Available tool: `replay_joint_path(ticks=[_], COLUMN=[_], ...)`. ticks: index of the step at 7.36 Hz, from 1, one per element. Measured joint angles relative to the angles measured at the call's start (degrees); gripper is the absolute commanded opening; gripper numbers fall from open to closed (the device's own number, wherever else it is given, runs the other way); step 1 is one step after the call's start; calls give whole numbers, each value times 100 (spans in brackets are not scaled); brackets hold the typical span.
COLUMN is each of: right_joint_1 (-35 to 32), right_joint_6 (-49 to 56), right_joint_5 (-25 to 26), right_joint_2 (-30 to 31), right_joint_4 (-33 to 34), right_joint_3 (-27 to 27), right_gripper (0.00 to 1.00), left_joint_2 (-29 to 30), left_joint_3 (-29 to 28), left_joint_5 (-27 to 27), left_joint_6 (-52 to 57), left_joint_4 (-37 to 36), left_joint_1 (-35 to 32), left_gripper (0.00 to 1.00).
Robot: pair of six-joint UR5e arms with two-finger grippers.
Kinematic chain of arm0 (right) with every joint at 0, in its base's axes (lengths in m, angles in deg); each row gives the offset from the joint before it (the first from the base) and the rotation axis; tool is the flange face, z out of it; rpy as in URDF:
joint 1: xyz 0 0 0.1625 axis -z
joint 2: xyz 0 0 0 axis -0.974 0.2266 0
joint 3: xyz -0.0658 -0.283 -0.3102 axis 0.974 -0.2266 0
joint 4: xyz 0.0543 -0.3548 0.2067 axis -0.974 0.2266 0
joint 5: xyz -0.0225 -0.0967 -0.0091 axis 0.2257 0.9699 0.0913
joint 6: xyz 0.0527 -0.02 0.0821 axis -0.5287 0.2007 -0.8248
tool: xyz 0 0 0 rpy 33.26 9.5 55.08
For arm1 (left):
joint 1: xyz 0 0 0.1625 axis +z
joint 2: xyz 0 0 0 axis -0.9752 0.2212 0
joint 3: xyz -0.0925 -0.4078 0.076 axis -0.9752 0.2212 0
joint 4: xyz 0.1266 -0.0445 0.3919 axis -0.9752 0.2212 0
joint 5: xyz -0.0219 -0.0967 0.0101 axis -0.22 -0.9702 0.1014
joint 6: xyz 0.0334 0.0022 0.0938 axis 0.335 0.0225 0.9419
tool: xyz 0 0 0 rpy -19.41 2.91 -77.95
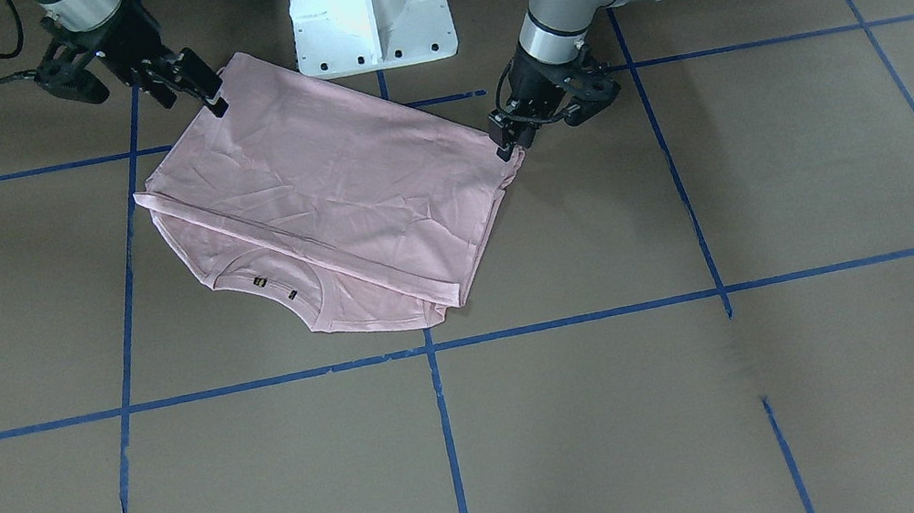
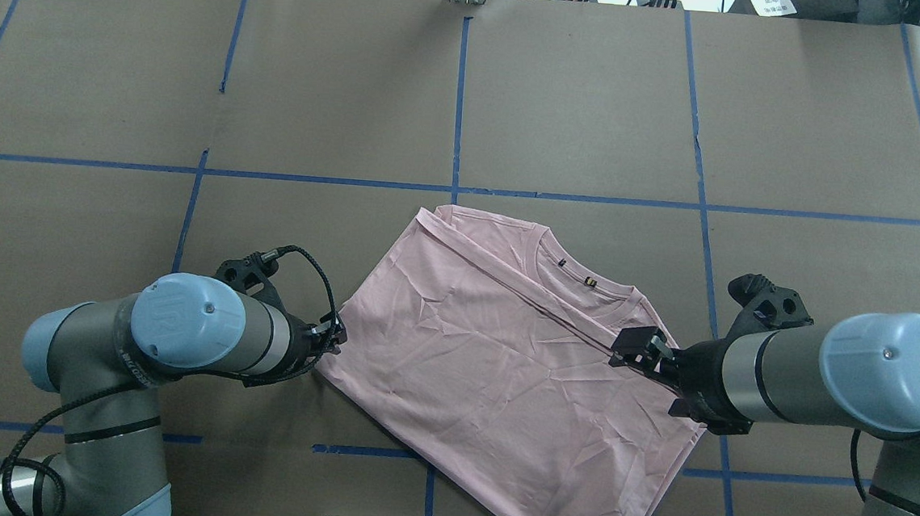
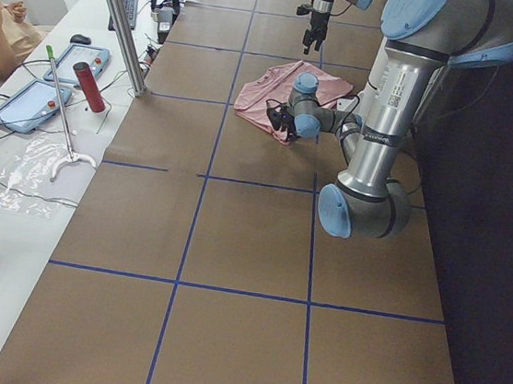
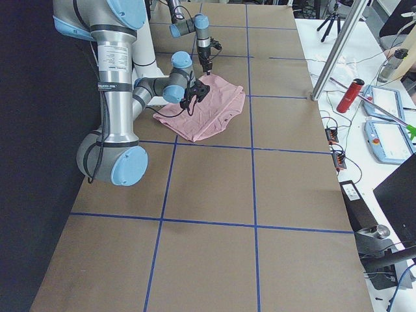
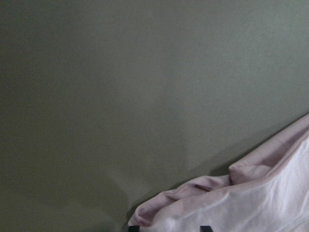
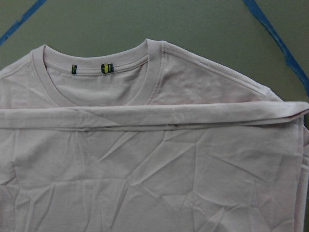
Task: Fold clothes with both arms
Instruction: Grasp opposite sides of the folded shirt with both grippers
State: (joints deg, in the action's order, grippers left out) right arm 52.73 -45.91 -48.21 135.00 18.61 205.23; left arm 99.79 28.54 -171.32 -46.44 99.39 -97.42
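The pale pink T-shirt (image 1: 315,187) (image 2: 501,358) lies folded on the brown table, plain side up. Its ribbed collar (image 2: 580,278) (image 6: 96,67) peeks out past the folded edge on the far side. My left gripper (image 1: 505,142) (image 2: 335,337) is low at the shirt's left corner. In the left wrist view its two fingertips stand apart with bunched pink cloth (image 5: 251,203) between them. My right gripper (image 1: 212,98) (image 2: 633,347) hovers open above the shirt's right side and holds nothing. The right wrist view looks down on the flat cloth (image 6: 154,169).
The white pedestal base (image 1: 368,2) stands on the near side of the shirt. Blue tape lines (image 1: 448,444) grid the table. Beyond the far edge a side table holds tablets (image 3: 72,60) and a red bottle (image 3: 88,85) next to a metal post (image 3: 119,19); a person sits there.
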Motion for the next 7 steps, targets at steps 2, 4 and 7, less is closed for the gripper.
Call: replay_joint_path(ticks=[2, 4, 7], right_joint_1=[-104, -131, -148], right_joint_6=[37, 39, 40], right_joint_5=[-2, 3, 6], right_joint_2=[-165, -185, -178], right_joint_4=[6, 7, 7], right_joint_3=[-166, -194, -248], right_gripper=[100, 100, 100], left_joint_2=[48, 53, 53], left_joint_3=[-17, -29, -36], left_joint_5=[14, 18, 32], left_joint_6=[-14, -15, -8], left_joint_4=[-175, -202, -205], left_joint_1=[37, 40, 16], left_gripper=[46, 22, 0])
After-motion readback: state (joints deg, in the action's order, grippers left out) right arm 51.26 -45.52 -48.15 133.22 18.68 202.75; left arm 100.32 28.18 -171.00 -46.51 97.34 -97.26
